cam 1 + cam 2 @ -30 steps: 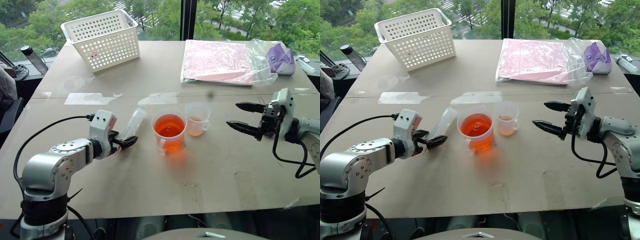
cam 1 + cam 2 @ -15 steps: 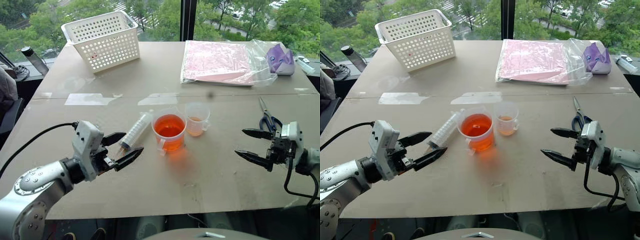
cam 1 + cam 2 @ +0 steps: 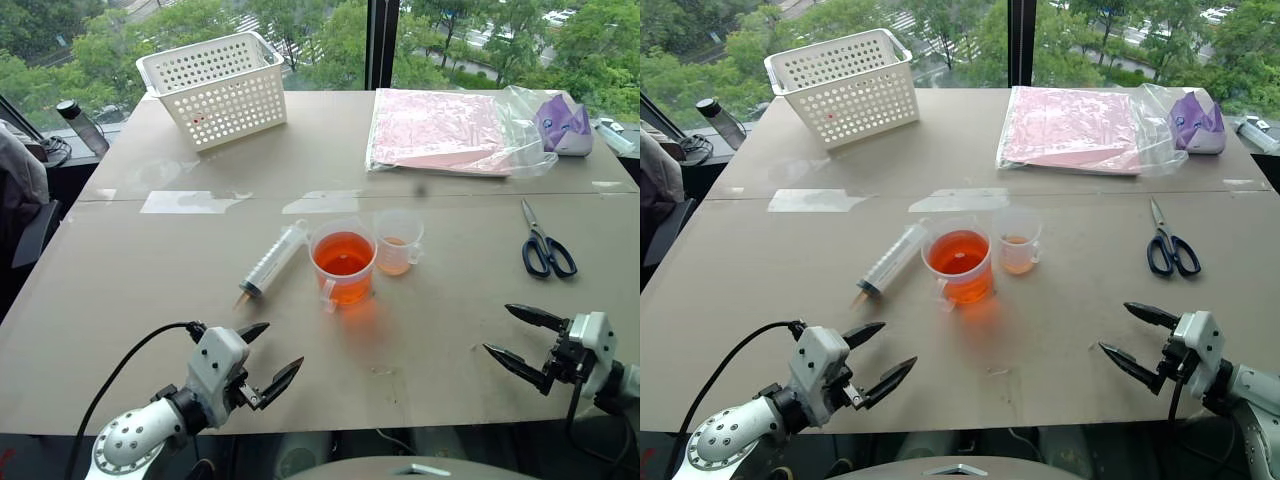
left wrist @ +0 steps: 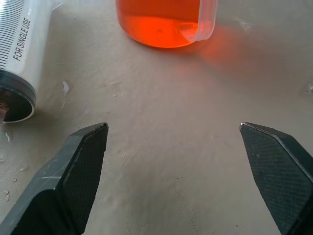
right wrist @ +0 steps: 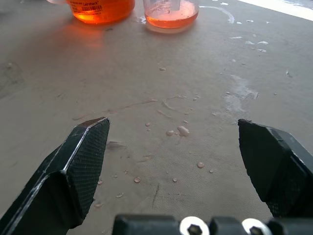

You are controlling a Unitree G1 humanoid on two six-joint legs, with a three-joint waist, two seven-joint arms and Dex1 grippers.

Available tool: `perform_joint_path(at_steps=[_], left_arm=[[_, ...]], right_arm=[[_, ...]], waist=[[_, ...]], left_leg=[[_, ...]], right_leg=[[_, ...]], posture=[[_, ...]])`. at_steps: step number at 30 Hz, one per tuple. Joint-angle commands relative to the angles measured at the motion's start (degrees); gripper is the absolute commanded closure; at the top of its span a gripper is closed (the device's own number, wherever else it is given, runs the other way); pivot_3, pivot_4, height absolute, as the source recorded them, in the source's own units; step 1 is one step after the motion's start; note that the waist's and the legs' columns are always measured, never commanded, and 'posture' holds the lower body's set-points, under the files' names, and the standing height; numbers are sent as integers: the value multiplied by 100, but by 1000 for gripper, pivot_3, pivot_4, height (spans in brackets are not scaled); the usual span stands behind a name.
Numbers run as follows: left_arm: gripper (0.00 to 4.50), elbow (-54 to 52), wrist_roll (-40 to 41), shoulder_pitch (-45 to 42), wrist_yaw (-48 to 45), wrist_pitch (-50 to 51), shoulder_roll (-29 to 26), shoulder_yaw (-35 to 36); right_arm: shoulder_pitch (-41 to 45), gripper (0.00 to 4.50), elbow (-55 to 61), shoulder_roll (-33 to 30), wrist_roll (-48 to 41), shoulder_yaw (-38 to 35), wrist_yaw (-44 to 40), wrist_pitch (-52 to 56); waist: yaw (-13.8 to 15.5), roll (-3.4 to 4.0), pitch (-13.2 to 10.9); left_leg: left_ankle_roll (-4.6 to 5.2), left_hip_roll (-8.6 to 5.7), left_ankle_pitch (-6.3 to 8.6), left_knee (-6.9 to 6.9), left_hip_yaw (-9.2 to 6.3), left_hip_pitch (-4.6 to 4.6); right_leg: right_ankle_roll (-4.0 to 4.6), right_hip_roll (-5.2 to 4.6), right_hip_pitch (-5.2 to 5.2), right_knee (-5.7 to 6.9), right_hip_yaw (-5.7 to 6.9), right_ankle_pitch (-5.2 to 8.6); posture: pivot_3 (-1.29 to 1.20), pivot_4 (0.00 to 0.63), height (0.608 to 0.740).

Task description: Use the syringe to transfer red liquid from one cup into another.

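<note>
Head camera: the syringe [image 3: 272,262] lies flat on the table [image 3: 140,290], just beside the wide handled cup [image 3: 343,264] at its 9 o'clock, apart from both grippers. Its long axis runs diagonally, the orange-tinted tip toward 7 o'clock and the white plunger end toward 1 o'clock. The cup holds red liquid [image 3: 343,255]; the narrower graduated beaker [image 3: 397,241] stands just beside it at 3 o'clock with a shallow layer of the same liquid. The left gripper [image 3: 270,358] hovers near the table's front edge at 6 o'clock of the syringe, fingers spread wide and empty. The right gripper [image 3: 518,339] sits at 4 o'clock of the cups, fingers likewise apart and empty. Scissors [image 3: 543,246] lie at 3 o'clock of the beaker; a white perforated basket [image 3: 215,88] and a pink packet in clear plastic [image 3: 445,127] sit at the far edge

Left wrist camera: the syringe barrel [image 4: 22,49] is cut off by the frame, its dark end facing the camera; only the cup's base shows

Right wrist camera: both cups are cropped well below the rim; droplets speckle the tabletop between the spread fingers [image 5: 78,166]
</note>
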State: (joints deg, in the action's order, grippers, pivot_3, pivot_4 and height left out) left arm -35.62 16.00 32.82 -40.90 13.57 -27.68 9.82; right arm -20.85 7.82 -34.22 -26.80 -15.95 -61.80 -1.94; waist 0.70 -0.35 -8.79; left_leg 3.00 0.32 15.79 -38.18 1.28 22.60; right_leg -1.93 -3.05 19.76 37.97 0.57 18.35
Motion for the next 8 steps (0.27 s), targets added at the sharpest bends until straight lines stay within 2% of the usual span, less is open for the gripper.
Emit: perform_joint_path(at_steps=[1,8], left_arm=[[106,77,-22,-47,59,-244,31,-53],[106,126,-9,-134,28,-292,-28,-173]], right_arm=[[-173,0,35,65,13,-200,141,-199],[-400,0,18,129,31,-188,254,-361]], waist=[[2,0,0],[1,0,0]], left_leg=[[1,0,1,-1,0,2],[2,0,1,0,0,2]], right_leg=[[-11,-1,1,-1,1,-6],[-10,-1,2,-1,2,-6]], posture=[[0,150,740],[0,150,740]])
